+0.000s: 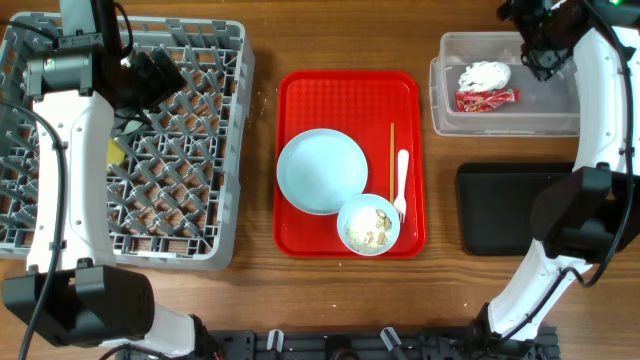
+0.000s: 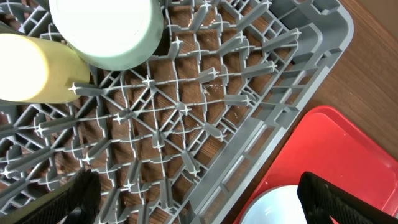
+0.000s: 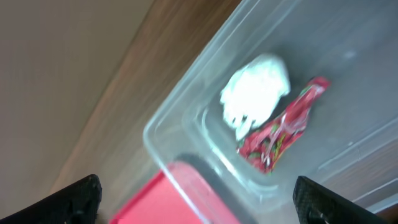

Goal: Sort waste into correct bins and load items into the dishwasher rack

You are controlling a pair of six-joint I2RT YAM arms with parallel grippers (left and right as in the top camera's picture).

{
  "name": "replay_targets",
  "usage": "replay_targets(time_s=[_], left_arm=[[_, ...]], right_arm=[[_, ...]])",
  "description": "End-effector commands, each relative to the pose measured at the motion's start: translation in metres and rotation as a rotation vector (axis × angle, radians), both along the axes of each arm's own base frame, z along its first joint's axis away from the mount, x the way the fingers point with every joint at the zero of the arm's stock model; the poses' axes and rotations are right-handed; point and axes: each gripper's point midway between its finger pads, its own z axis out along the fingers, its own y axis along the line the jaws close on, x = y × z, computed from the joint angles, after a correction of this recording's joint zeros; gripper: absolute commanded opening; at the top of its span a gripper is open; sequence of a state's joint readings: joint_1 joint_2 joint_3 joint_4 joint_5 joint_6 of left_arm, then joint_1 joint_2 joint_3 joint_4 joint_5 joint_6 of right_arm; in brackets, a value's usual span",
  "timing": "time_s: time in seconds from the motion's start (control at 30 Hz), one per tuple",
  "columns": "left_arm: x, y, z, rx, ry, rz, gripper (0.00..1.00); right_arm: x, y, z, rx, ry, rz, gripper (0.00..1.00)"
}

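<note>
Red wrapper (image 3: 283, 132), white napkin (image 3: 255, 96) in clear tub (image 3: 354, 62) beneath right gripper (image 3: 196, 183), left gripper (image 2: 198, 179) over rack (image 2: 298, 74), both spread wide, empty

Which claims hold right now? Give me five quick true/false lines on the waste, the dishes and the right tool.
1. The napkin and the wrapper lie in the clear tub. True.
2. The food scraps are already in a bin. False: they sit in the pale blue bowl on the red tray.
3. The green bowl and the yellow cup are in the rack. True.
4. The fork is loaded in the rack. False: it lies on the red tray beside the chopsticks.
5. The right tool is shut on the wrapper. False: it is open, above the tub.
</note>
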State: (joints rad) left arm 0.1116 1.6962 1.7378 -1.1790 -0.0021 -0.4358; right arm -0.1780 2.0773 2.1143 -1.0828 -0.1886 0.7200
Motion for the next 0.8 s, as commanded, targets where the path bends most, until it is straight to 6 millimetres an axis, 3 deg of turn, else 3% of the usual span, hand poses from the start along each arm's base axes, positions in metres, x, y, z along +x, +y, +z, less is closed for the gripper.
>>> replay_targets(time_s=[0.0, 0.13, 0.23, 0.33, 0.43, 0.53, 0.77], left_arm=[[0.0, 0.0, -0.003, -0.011, 0.006, 0.014, 1.0], [0.0, 0.0, -0.003, -0.011, 0.006, 0.014, 1.0], [0.0, 0.0, -0.003, -0.011, 0.006, 0.014, 1.0], [0.0, 0.0, -0.003, -0.011, 0.006, 0.014, 1.0], [0.0, 0.0, -0.003, -0.011, 0.006, 0.014, 1.0], [0.0, 0.0, -0.003, -0.011, 0.006, 0.014, 1.0], [0.0, 0.0, -0.003, -0.011, 0.006, 0.014, 1.0]], right_arm=[[-0.02, 0.023, 0.08, -0.029, -0.196, 0.196, 1.0], [-0.063, 0.029, 0.141, -0.138, -0.299, 0.283, 1.0], [-0.097, 0.034, 0.153, -0.174, -0.273, 0.33, 1.0], [-0.142, 0.044, 0.13, -0.105, -0.093, 0.351, 1.0], [-0.17, 0.06, 0.11, -0.075, 0.038, 0.438, 1.0], [-0.178, 0.102, 0.1, -0.045, 0.028, 0.672, 0.96], [-0.208, 0.185, 0.063, -0.014, 0.137, 0.938, 0.96]])
